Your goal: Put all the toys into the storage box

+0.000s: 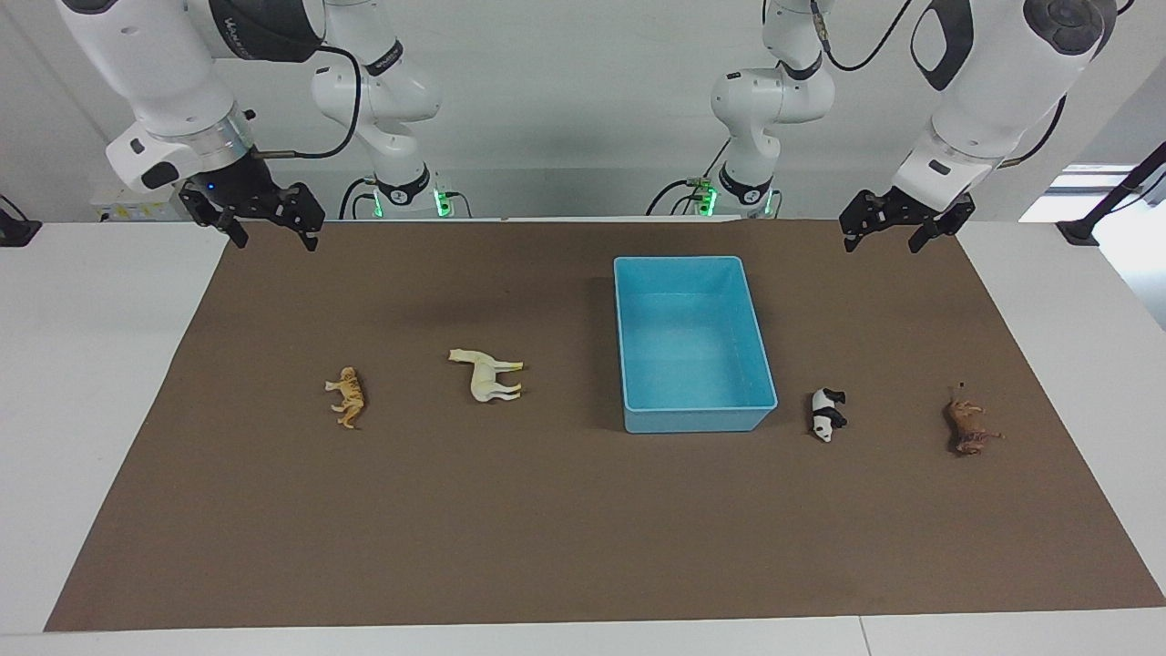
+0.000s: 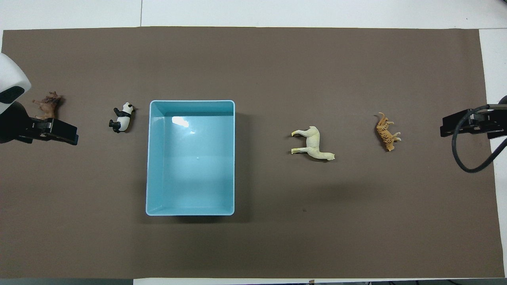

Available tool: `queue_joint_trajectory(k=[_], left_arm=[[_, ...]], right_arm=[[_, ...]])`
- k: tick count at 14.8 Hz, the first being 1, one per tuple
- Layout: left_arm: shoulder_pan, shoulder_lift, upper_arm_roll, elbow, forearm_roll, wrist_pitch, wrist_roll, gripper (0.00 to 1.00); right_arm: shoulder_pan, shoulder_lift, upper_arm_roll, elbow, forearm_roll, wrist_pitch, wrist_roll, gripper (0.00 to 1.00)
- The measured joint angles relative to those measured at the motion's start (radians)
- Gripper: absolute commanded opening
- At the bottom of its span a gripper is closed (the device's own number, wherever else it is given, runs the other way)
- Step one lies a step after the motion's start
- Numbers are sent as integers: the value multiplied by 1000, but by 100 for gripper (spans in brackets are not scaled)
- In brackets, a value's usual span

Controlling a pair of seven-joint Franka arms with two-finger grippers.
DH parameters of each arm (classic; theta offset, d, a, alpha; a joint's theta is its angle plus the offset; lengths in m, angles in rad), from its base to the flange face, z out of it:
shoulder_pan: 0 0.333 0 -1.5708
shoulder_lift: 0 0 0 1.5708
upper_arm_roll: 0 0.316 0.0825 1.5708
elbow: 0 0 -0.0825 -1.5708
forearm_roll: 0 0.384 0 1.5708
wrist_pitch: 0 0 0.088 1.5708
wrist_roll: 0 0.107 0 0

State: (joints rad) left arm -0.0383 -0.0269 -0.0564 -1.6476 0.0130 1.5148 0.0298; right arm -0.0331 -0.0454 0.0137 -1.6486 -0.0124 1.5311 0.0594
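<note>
While both arms hang in the air over the two short ends of the brown mat [image 1: 583,528] that covers the white desk [image 1: 91,364], all four toys lie on their sides on the mat outside the light blue rectangular plastic storage box [image 1: 638,346] [image 2: 150,158]. That box holds nothing and sits somewhat toward the left arm's end of the desk. Just beside it, toward that same end, lies the small black-and-white plastic panda [image 1: 827,415] [image 2: 122,122], and nearer still to that end lies the dark brown plastic lion [image 1: 968,430] [image 2: 47,105]. Toward the right arm's end, the cream-white plastic horse [image 1: 487,374] [image 2: 313,144] lies near the box, and the orange striped plastic tiger [image 1: 347,396] [image 2: 387,131] lies past it, apart from it.

The left gripper [image 1: 893,240] [image 2: 59,134] hangs over the mat's edge at its own end, jaws apart and holding nothing. The right gripper [image 1: 271,239] [image 2: 461,127] hangs over the mat's edge at its end, jaws likewise spread and bare.
</note>
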Motion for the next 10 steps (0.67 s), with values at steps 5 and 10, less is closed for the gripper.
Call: queue_joint_trajectory(k=[5, 10], left_arm=[[-8, -3, -13, -28, 0, 114, -41, 100], [-4, 17, -5, -182, 0, 442, -56, 100]], right_arm=[[-4, 0, -3, -2, 0, 0, -3, 100], [-37, 1, -8, -103, 0, 127, -155, 100]])
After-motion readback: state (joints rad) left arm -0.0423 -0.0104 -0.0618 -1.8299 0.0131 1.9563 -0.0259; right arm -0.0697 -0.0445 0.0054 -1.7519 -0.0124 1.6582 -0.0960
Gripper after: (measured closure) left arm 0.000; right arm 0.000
